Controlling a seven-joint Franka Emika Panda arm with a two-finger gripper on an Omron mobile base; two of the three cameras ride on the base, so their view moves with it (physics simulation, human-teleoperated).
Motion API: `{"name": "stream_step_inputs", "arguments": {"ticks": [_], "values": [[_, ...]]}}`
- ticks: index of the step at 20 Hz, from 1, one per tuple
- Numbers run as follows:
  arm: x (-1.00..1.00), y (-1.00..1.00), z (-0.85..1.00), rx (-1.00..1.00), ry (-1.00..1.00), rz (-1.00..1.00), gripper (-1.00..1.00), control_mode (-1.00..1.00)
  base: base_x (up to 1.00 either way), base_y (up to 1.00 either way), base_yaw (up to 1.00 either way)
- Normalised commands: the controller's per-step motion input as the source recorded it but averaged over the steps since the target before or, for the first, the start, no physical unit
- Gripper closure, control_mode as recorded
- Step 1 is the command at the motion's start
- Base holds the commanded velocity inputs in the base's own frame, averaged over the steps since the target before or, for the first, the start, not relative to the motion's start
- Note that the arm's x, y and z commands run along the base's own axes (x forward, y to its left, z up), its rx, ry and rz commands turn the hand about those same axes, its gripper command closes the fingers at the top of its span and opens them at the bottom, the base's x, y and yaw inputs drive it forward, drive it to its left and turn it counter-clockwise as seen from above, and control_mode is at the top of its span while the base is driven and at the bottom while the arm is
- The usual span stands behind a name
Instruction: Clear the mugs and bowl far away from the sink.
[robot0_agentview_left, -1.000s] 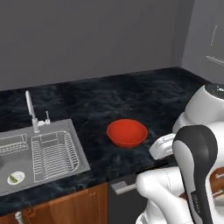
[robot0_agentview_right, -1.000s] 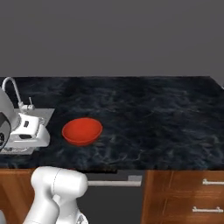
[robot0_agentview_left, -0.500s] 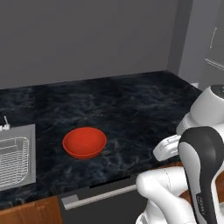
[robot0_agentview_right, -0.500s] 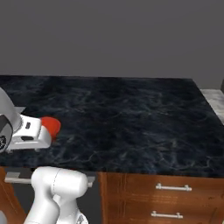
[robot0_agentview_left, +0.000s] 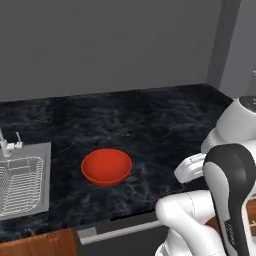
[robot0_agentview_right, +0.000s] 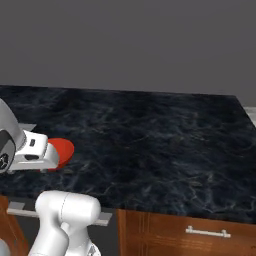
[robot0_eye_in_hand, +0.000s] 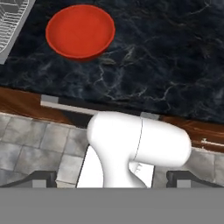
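I see the red bowl sitting upright on the dark counter, just beside the sink, which lies off its left side. My jaws stand wide open and hold nothing, hanging back over the floor in front of the counter edge, well apart from the bowl.

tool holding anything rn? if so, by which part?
Nothing held. The tool is open, its fingertips spread apart over the floor in front of the cabinets. The red bowl sits untouched on the black counter.
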Motion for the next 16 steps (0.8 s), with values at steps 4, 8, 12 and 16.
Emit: {"name": "stream_step_inputs", "arguments": {"ticks": [4, 8, 12, 16], "values": [[0.0, 0.0, 0.0, 0.0, 0.0, 0.0, -1.0, 1.0, 0.01, 0.32, 0.51], [0.0, 0.0, 0.0, 0.0, 0.0, 0.0, -1.0, 1.0, 0.22, 0.06, 0.53], [0.0, 0.0, 0.0, 0.0, 0.0, 0.0, -1.0, 1.0, 0.45, 0.0, 0.41], [0.19, -0.02, 0.0, 0.05, 0.06, -0.01, -1.0, -1.0, 0.38, -0.03, 0.02]]}}
